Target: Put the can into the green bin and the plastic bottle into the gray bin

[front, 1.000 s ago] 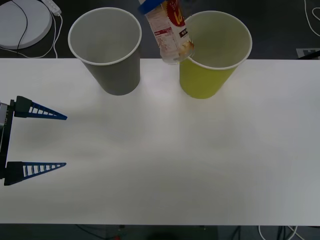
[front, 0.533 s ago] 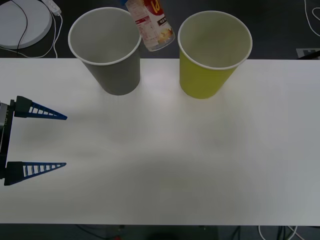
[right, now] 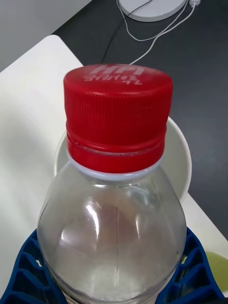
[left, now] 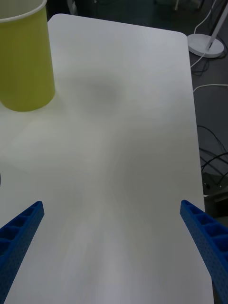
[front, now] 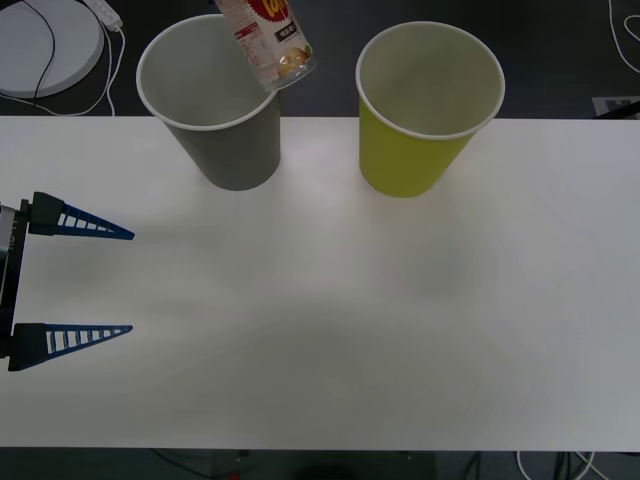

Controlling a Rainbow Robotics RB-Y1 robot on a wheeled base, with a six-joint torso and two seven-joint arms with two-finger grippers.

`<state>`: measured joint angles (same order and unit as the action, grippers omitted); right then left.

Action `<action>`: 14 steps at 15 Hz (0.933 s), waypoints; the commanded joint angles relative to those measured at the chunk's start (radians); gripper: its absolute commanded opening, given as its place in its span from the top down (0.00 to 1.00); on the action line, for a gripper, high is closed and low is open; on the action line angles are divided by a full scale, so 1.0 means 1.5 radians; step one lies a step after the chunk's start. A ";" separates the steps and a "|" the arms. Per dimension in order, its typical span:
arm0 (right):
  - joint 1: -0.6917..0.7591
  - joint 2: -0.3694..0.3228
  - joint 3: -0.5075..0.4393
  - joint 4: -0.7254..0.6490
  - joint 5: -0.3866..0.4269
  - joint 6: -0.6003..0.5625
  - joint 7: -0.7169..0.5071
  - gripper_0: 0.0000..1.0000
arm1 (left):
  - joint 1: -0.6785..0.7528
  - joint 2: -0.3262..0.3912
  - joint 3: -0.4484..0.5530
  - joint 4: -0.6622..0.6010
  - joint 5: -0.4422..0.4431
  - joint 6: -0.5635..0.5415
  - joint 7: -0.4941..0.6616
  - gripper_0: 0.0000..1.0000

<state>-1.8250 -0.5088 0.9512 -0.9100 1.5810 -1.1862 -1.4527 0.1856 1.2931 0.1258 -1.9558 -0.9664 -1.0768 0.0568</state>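
Count: two big paper cups are standing on the white worktop (front: 330,330), and one bottle is hanging in the air above them.
Plastic bottle (front: 266,42): it is tilting over the right part of the gray bin's rim, base pointing down toward the gap between the two cups; in the right wrist view the red screw cap (right: 118,116) is facing the camera above a clear, rounded shoulder.
Writing: the cap is carrying raised letters reading "HPI"; the label (front: 262,35) is showing white with an orange-red patch and large yellow characters, cut off at the frame edge, so no brand is coming through.
Gray bin (front: 215,110): it is standing upright at the far left of the worktop, white inside, white rolled rim, mouth open.
Green bin (front: 425,115): it is standing upright just beside the gray one, to its right, the two cups apart, yellow-green outside and white inside.
Right claw (right: 114,275): its blue ribbed fingers (right: 28,270) are clamping the bottle's body from both sides.
Left claw (front: 85,280): it is waiting high over the worktop's left part with its fingers spread wide apart, gripping nothing.
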 commanded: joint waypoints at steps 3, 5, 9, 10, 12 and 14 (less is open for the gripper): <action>-0.041 0.074 0.004 0.101 0.029 0.004 0.000 1.00 | 0.000 0.000 0.000 0.000 0.000 0.000 0.000 0.00; -0.051 0.101 0.004 0.133 0.040 0.013 0.000 1.00 | 0.000 0.000 0.000 0.000 0.000 0.000 0.000 0.00; -0.064 0.146 0.011 0.188 0.063 0.042 0.000 1.00 | 0.000 0.000 0.000 0.000 0.000 0.000 0.000 0.00; -0.066 0.154 0.014 0.198 0.064 0.049 -0.001 1.00 | 0.000 0.000 0.000 0.000 0.000 0.000 0.000 0.00; -0.069 0.164 0.026 0.211 0.063 0.064 0.000 1.00 | 0.000 0.000 0.000 0.000 0.000 0.000 0.000 0.00; -0.072 0.175 0.026 0.222 0.067 0.071 0.000 1.00 | 0.000 0.000 0.000 0.000 0.000 0.000 0.000 0.00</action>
<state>-1.9315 -0.2527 0.9893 -0.5817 1.6782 -1.0839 -1.4530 0.1856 1.2931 0.1258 -1.9558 -0.9664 -1.0768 0.0568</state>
